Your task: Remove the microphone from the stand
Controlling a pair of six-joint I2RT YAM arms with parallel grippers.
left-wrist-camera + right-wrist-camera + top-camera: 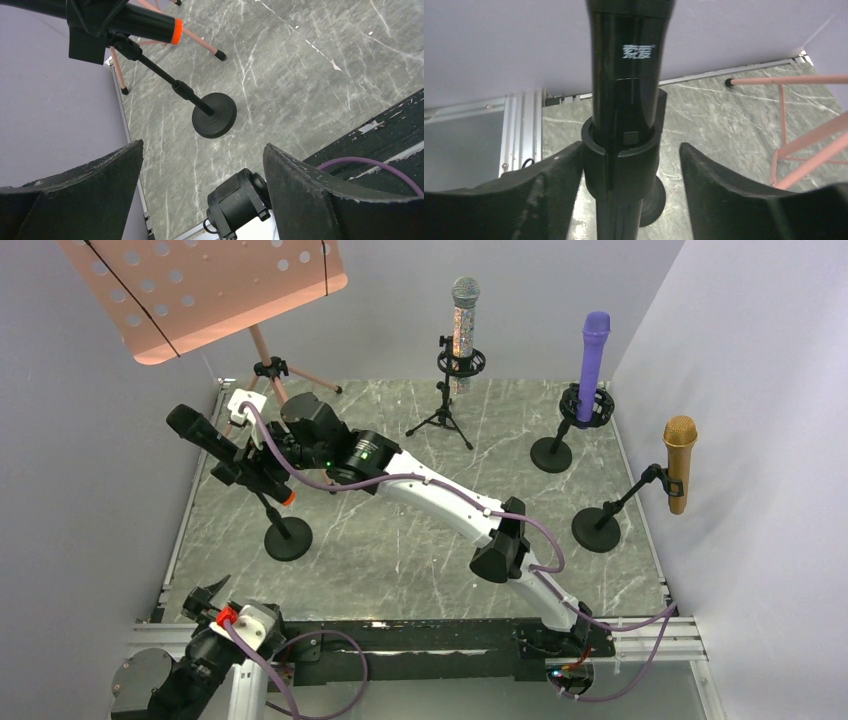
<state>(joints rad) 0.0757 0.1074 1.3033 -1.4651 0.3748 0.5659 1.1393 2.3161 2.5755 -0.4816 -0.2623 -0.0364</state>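
Note:
A black microphone [200, 435] [631, 50] lies tilted in the clip [620, 160] of a black stand with a round base [288, 539] [214, 115] at the left of the table. My right gripper [262, 455] [631, 145] reaches across and straddles the clip and the microphone's lower body. Its left finger touches the clip, and a gap shows at its right finger, so it is open. The microphone's orange-ringed tail [145, 22] shows in the left wrist view. My left gripper [215, 595] [202, 145] stays at the near left corner, open, with nothing between its fingers.
A pink music stand [200, 290] rises at the back left, its legs close behind the black stand. A silver microphone [464, 310], a purple one [592, 360] and a gold one [679, 460] stand on their own stands at the back and right.

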